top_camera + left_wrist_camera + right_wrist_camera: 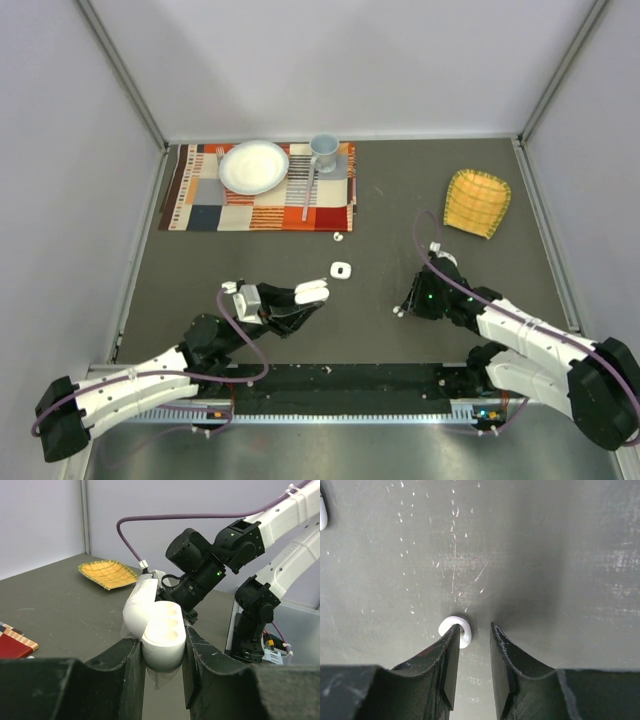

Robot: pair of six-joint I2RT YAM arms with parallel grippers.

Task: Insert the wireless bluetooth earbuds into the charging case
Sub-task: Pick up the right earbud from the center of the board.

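My left gripper (pixel 307 298) is shut on the charging case (pixel 313 291), held above the table left of centre. In the left wrist view the white case (pixel 162 635) sits between the fingers with its lid (pixel 140 602) swung open and its hollows facing up. My right gripper (pixel 474 627) points down at the table with its jaws apart and nothing between them. A tiny white earbud (pixel 461 630) lies on the table at the tip of its left finger, partly hidden by it. From above, that earbud (pixel 398 312) shows beside the right gripper (pixel 405 306). Two more small white pieces (pixel 341 269) (pixel 338 237) lie mid-table.
A striped placemat (pixel 200 205) at the back left carries a white plate (pixel 254 166), a grey cup (pixel 323 148), a fork and a knife (pixel 309 190). A yellow woven dish (pixel 477 203) lies at the back right. Another white piece (pixel 322 512) shows at the right wrist view's left edge.
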